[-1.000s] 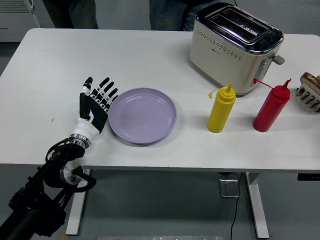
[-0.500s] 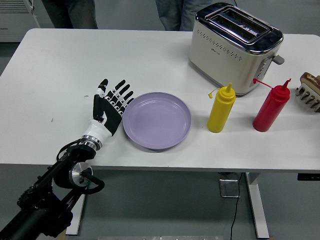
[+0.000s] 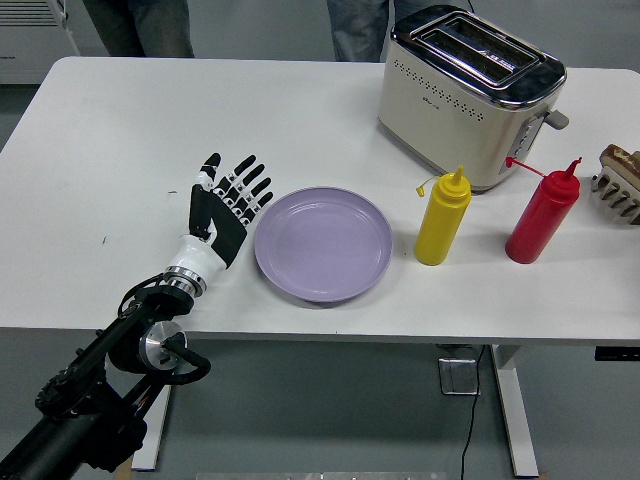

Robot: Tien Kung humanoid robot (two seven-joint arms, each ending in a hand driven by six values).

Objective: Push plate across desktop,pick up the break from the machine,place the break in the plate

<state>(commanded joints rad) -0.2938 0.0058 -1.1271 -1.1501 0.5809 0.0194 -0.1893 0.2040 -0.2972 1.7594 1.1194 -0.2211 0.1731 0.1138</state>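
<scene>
A lilac plate (image 3: 322,243) lies flat near the table's front, left of the yellow bottle. My left hand (image 3: 228,200) stands just left of it, fingers spread and palm toward the plate's rim, holding nothing. I cannot tell whether it touches the rim. The cream and chrome toaster (image 3: 470,95) sits at the back right; its two top slots look dark, and no bread rises out of them. At the right edge a pale ribbed object shows only in part, with something brown on top of it.
A yellow squeeze bottle (image 3: 443,217) and a red squeeze bottle (image 3: 542,212) stand in front of the toaster, right of the plate. People (image 3: 140,25) stand at the table's far side. The white table (image 3: 130,110) is bare at the back left.
My left hand has moved right along the table and the plate has slid right with it, closer to the yellow bottle. The ribbed object has not moved.
</scene>
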